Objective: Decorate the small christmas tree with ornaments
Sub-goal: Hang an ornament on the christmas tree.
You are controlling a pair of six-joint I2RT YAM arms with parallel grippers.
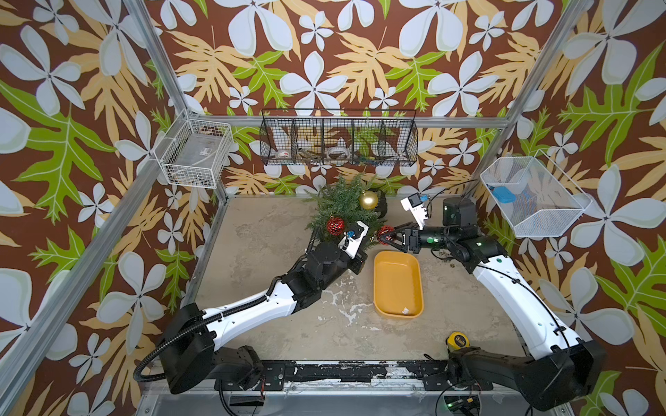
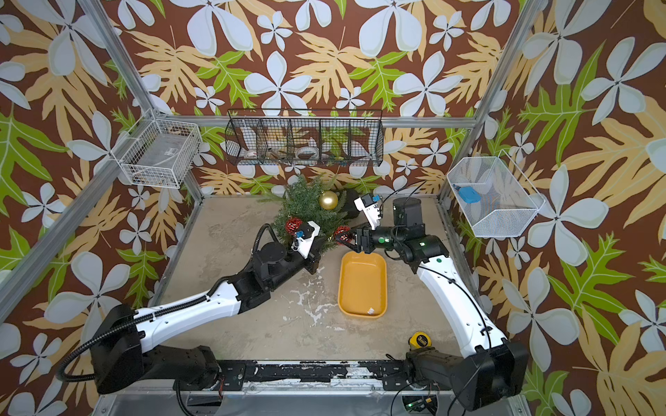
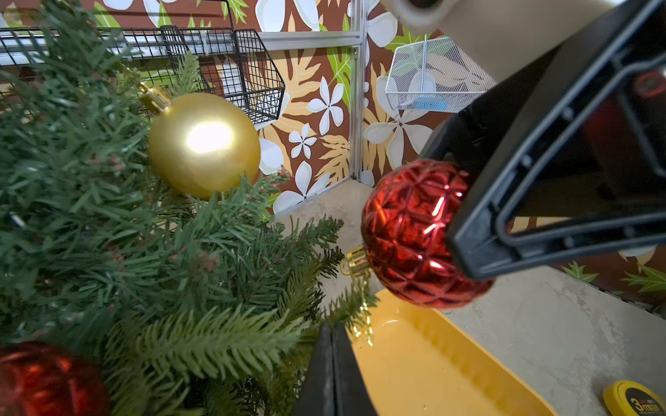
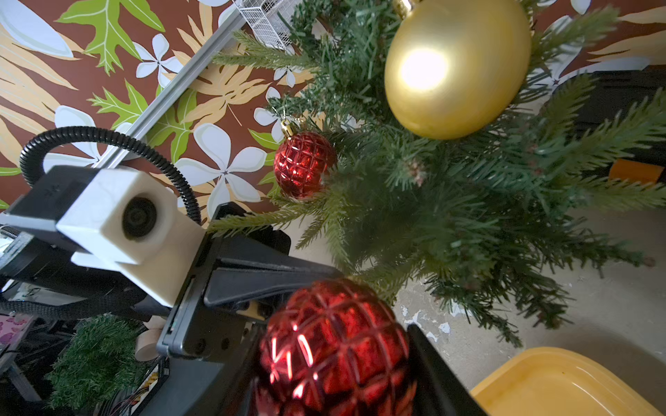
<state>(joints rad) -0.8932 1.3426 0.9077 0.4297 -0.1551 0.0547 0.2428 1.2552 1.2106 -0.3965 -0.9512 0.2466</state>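
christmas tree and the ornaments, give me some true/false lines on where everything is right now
1. The gold ornament hangs on the christmas tree. True.
2. Both red ornaments hang on the tree. False: one red ornament is on it; the other red ornament is gripped in the right pincer.
3. The yellow tray holds an ornament. False: only a small white scrap lies in it.
4. The left pincer is shut. True.
5. The tape measure lies in the tray. False: it sits on the table by the right arm's base.
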